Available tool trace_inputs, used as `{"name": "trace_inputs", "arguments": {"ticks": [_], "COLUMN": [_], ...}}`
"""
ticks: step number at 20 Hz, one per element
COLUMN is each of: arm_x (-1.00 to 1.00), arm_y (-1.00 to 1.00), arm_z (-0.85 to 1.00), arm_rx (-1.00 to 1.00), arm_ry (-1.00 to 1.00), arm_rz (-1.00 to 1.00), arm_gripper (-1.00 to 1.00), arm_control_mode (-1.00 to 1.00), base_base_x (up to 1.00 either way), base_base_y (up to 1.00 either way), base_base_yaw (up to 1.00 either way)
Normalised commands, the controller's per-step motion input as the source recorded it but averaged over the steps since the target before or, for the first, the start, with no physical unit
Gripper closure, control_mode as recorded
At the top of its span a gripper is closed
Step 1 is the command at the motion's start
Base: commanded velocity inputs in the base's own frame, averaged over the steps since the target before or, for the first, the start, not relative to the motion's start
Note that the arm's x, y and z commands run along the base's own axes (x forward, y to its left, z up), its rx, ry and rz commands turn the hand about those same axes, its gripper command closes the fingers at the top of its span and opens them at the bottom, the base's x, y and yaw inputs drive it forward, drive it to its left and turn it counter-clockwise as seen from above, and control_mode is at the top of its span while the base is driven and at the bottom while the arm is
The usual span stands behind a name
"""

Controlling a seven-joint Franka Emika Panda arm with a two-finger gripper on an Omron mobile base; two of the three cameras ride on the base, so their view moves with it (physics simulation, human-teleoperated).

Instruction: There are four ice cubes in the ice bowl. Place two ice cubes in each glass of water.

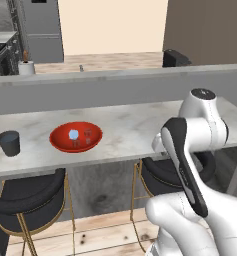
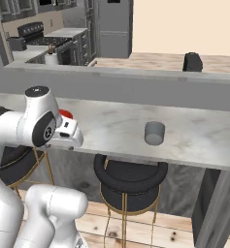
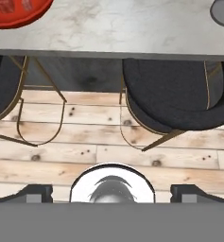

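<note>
We see the red bowl [image 1: 76, 137] sitting on the marble tabletop [image 1: 130, 130], toward its left end and close to the front edge. Inside it lie the ice cubes [image 1: 73, 134]: one pale blue cube shows clearly, the others read as faint, reddish-tinted shapes beside it, and we cannot count them with confidence. The dark glass [image 1: 9, 143] stands upright at the far left end of the tabletop, well apart from the bowl. The light glass [image 2: 155, 133] stands upright farther right along the tabletop, near its middle in the right base view, well apart from the bowl too. Our tool [image 3: 111, 193] hangs off the front edge of the tabletop, over the wooden floor [image 3: 85, 142] between two black stools [image 3: 179, 94], its fingers [image 3: 35, 193] spread wide apart with nothing between them. In the hand view the bowl's rim peeks in at the upper left corner.
</note>
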Motion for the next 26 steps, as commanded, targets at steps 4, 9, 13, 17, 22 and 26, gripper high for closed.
{"name": "trace_inputs", "arguments": {"ticks": [4, 9, 13, 17, 22, 26], "arm_x": [0.00, 0.00, 0.00, 0.00, 0.00, 0.00], "arm_y": [0.00, 0.00, 0.00, 0.00, 0.00, 0.00], "arm_z": [0.00, 0.00, 0.00, 0.00, 0.00, 0.00], "arm_rx": [0.00, 0.00, 0.00, 0.00, 0.00, 0.00], "arm_ry": [0.00, 0.00, 0.00, 0.00, 0.00, 0.00], "arm_rz": [0.00, 0.00, 0.00, 0.00, 0.00, 0.00], "arm_gripper": [-1.00, -1.00, -1.00, -1.00, -1.00, -1.00], "arm_control_mode": [1.00, 1.00, 1.00, 1.00, 1.00, 1.00], "base_base_x": [0.00, 0.00, 0.00, 0.07, 0.37, 0.55], "base_base_y": [0.06, 0.53, 0.53, 0.46, 0.42, 0.43], "base_base_yaw": [0.00, -0.09, -0.09, -0.04, 0.00, 0.00]}}
